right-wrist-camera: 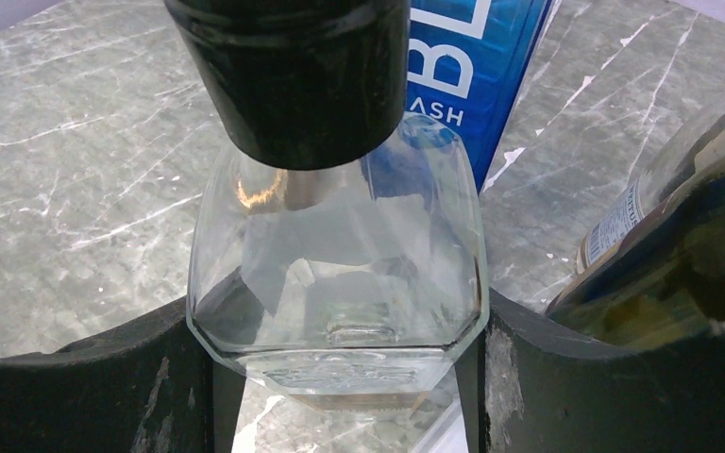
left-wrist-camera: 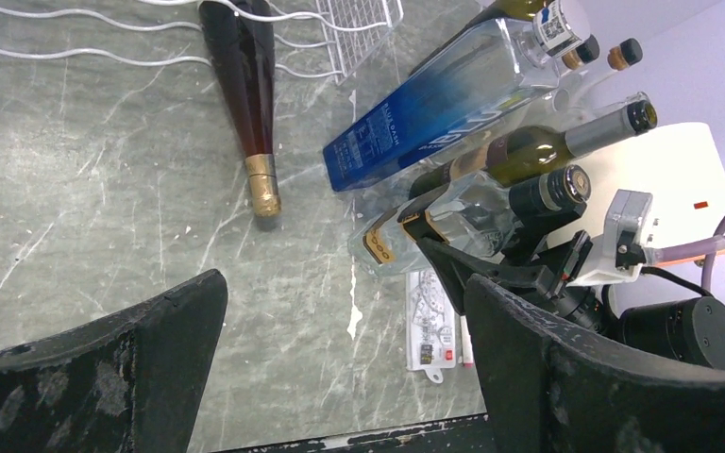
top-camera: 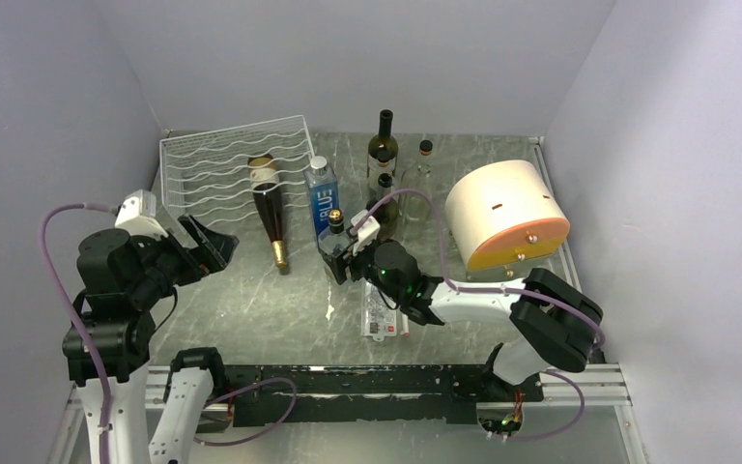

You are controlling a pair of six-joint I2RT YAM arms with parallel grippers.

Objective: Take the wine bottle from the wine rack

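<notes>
Wine bottle (left-wrist-camera: pixel 245 90) on wine rack (top-camera: pixel 214 169), beyond spread left fingers (left-wrist-camera: pixel 104 377)

My left wrist view's top edge cuts off the wine bottle (left-wrist-camera: pixel 245 85) at its base, and most of the rack (left-wrist-camera: pixel 359 28). My right wrist view crops the clear bottle (right-wrist-camera: pixel 340 274) at its cap (right-wrist-camera: pixel 293 75); the green bottle (right-wrist-camera: pixel 680 245) runs off the right edge.

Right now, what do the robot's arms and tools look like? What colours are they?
Both arms are chunky black joints with white links, left arm and right arm. A lilac cable loops along each. Each tool, left tool and right tool, has two broad black fingers, scuffed grey. A green light glows on the right arm.
</notes>
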